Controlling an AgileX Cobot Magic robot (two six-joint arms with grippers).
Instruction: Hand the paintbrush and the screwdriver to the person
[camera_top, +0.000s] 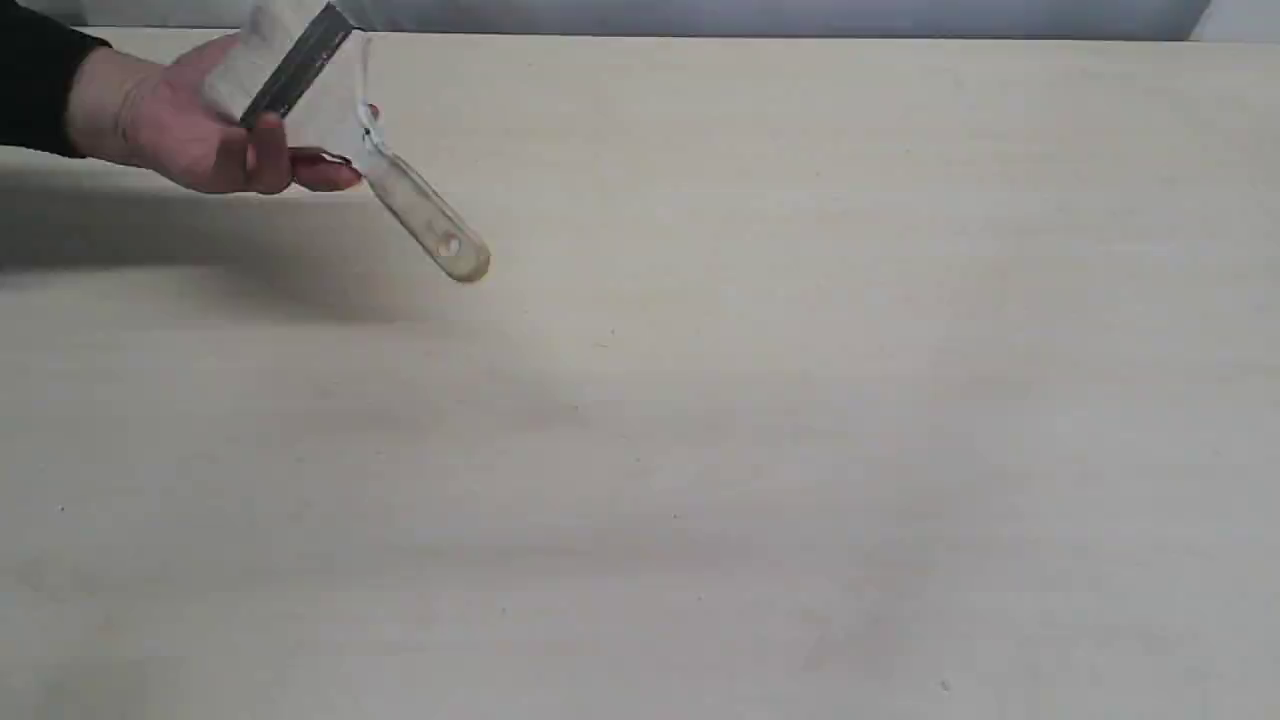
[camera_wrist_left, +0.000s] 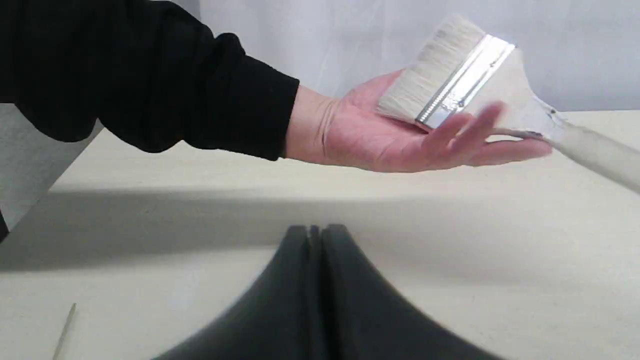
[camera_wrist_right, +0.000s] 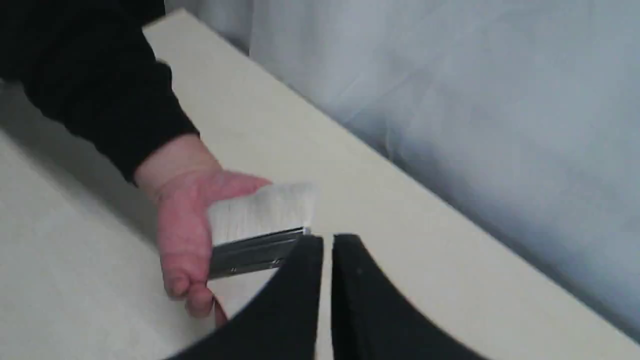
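- The paintbrush (camera_top: 345, 115) lies in the person's hand (camera_top: 170, 120), above the far left corner of the bench (camera_top: 700, 450). Its wooden handle juts out past the fingers, down and to the right in the exterior view.
- In the left wrist view the paintbrush (camera_wrist_left: 465, 80) rests across the open, upturned palm (camera_wrist_left: 380, 135). The pale bristles and silver band sit over the fingers, which curl a little beneath it.
- No end effector touches the brush in any view, so I judge its handover done.
- The screwdriver shows in no view, neither on the bench nor visibly in the hand. Whether it is already handed over or yet to be fetched cannot be told, so that half of the task is open.
- A thin pale sliver (camera_wrist_left: 64, 327) lies on the bench in the left wrist view. It is too faint to say what it is.
- The left end effector (camera_wrist_left: 315, 232) has its fingers pressed together with nothing between them, well short of the hand.
- The right end effector (camera_wrist_right: 327, 242) is all but closed, with a slim gap showing bench and nothing in it. It sits well away from the paintbrush (camera_wrist_right: 260, 235) and the hand (camera_wrist_right: 185, 235).
- A dark sleeve (camera_wrist_left: 150, 75) covers the person's arm down to the wrist.
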